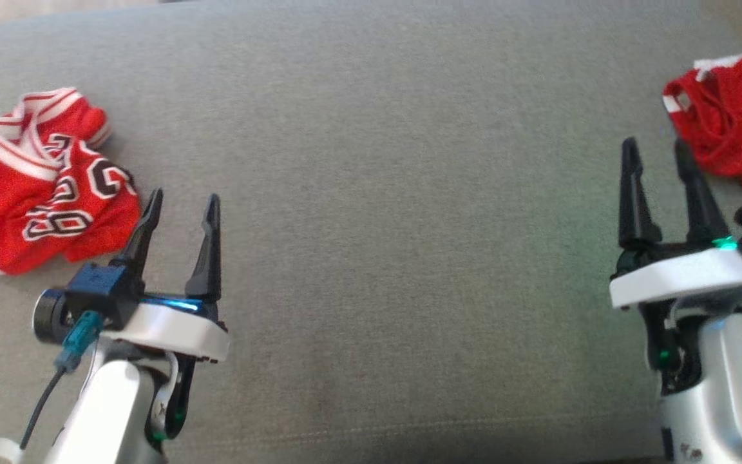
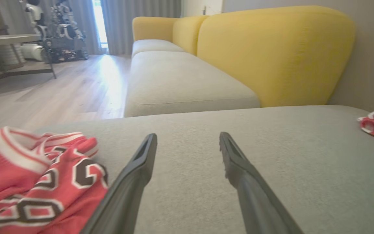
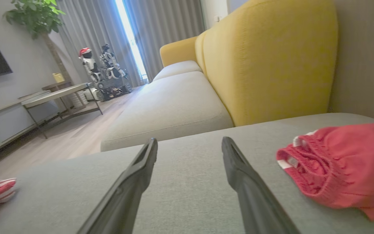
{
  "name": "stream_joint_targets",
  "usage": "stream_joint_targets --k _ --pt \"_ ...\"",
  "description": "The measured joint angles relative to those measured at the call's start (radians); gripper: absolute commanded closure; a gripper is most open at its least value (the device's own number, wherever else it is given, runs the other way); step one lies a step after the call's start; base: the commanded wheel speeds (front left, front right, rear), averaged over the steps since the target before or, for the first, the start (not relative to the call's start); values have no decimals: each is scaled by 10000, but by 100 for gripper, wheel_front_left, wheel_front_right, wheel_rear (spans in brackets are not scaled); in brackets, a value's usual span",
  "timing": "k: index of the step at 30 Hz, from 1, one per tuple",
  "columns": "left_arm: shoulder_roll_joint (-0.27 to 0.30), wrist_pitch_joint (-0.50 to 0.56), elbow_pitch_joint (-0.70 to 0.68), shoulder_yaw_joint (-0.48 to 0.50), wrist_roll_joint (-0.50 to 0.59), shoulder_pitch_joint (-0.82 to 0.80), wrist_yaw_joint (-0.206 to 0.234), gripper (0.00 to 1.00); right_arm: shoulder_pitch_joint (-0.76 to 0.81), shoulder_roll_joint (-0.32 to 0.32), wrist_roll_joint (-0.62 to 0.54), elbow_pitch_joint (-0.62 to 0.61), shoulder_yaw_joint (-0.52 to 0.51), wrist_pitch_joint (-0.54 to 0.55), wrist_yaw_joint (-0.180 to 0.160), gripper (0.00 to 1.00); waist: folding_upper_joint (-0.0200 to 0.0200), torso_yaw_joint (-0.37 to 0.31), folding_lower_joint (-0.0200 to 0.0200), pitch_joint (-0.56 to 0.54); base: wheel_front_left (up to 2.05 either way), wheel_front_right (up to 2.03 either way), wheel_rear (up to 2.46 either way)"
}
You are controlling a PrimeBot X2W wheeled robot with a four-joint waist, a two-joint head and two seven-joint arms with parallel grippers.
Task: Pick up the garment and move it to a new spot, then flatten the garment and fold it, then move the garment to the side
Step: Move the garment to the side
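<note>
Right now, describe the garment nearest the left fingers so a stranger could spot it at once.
On the wide grey cushion, look to its left end, just beside the left fingers. The crumpled red jersey lies there. Unlike the red garment at the right end, it bears white-outlined dark numerals.

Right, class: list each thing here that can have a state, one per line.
Lettered jersey: crumpled, not held.
Plain red garment: bunched up, not held.
Left pincer: open, empty.
Right pincer: open, empty.
</note>
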Motion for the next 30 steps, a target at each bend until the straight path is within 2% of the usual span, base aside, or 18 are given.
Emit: stream_joint_targets --k 12,30 --pt "12 -10 274 326 -150 999 196 0 1466 67 -176 -61 439 -453 0 0 0 757 0 -1001 0 0 0" --pt "46 144 251 -13 -151 2373 447 0 3069 111 -742 -522 349 15 0 0 0 731 -1 -2239 0 0 0"
